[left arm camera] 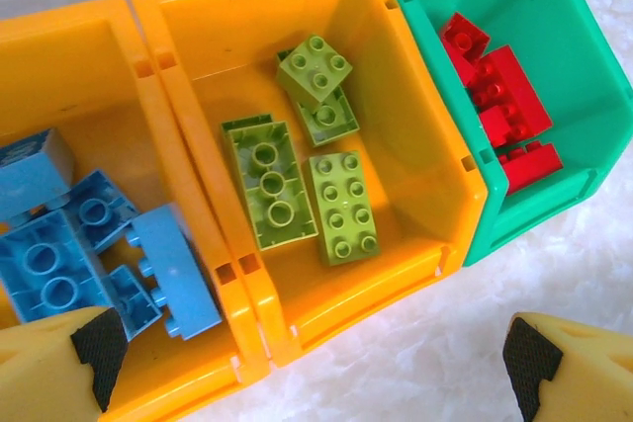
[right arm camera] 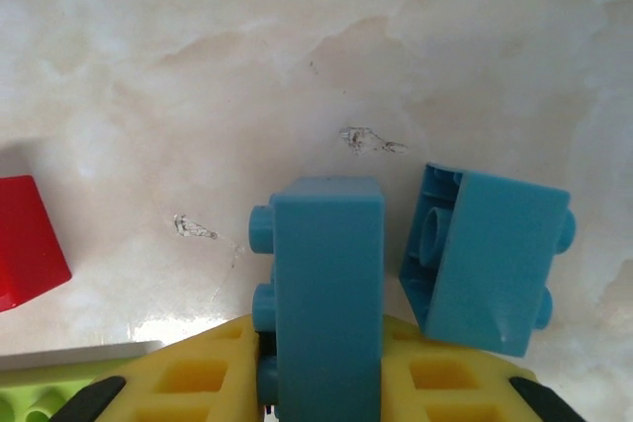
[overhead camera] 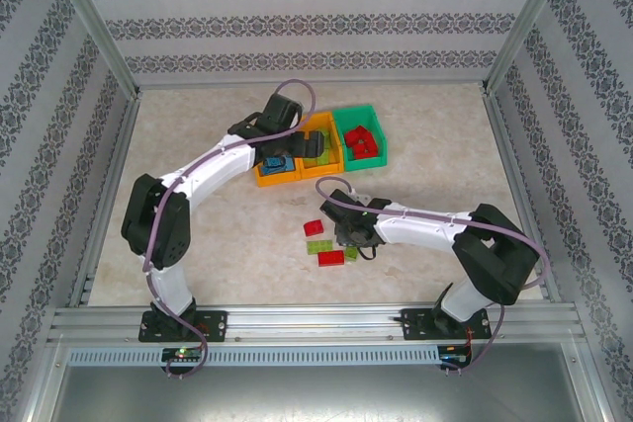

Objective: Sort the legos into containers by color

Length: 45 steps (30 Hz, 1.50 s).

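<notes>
A blue brick [right arm camera: 326, 284] is pinched by the right gripper [right arm camera: 326, 387], likely for the blue-filled bin [left arm camera: 59, 66]; the left gripper [left arm camera: 316, 358] is held spread above the bins [left arm camera: 237, 56].

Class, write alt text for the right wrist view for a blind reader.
Yellow fingers grip a light blue brick over a pale marbled table. A second blue brick lies right of it, a red brick at far left.

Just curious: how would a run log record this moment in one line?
right gripper: shut on blue lego | left gripper: open above containers
</notes>
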Tool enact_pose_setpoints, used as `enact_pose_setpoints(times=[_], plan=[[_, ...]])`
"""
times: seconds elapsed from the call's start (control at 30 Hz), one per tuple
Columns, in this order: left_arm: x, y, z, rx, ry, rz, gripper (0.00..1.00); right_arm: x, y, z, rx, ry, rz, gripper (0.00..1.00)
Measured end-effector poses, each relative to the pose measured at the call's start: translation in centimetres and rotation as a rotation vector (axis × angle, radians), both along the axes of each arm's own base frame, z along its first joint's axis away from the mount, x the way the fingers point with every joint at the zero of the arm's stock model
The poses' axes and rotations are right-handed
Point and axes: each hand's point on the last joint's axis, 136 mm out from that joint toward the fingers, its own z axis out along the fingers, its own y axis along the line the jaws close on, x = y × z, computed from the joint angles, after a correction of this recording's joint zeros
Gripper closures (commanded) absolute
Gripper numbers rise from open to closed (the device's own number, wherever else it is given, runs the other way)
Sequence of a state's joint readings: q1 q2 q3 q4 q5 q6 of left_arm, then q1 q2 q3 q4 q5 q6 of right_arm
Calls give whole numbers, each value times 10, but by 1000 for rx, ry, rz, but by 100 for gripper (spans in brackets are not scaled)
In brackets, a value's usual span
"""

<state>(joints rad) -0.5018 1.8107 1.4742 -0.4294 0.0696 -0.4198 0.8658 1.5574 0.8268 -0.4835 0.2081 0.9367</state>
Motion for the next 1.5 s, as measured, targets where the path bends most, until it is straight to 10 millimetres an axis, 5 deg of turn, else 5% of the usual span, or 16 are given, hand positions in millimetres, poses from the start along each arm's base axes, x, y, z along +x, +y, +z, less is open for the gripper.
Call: enact_pose_setpoints(times=[0.33, 0.77, 1.17, 1.5], plan=[[-30, 26, -8, 32, 4, 41, 1, 11, 9, 26, 35, -67, 34, 78], [-73, 64, -13, 67, -22, 105, 1, 55, 37, 71, 178, -174, 87, 80], [-114, 115, -22, 106, -53, 226, 1, 117, 115, 121, 346, -253, 219, 80], [-137, 137, -32, 104, -48, 286, 1, 188, 169, 115, 438, -255, 273, 78]])
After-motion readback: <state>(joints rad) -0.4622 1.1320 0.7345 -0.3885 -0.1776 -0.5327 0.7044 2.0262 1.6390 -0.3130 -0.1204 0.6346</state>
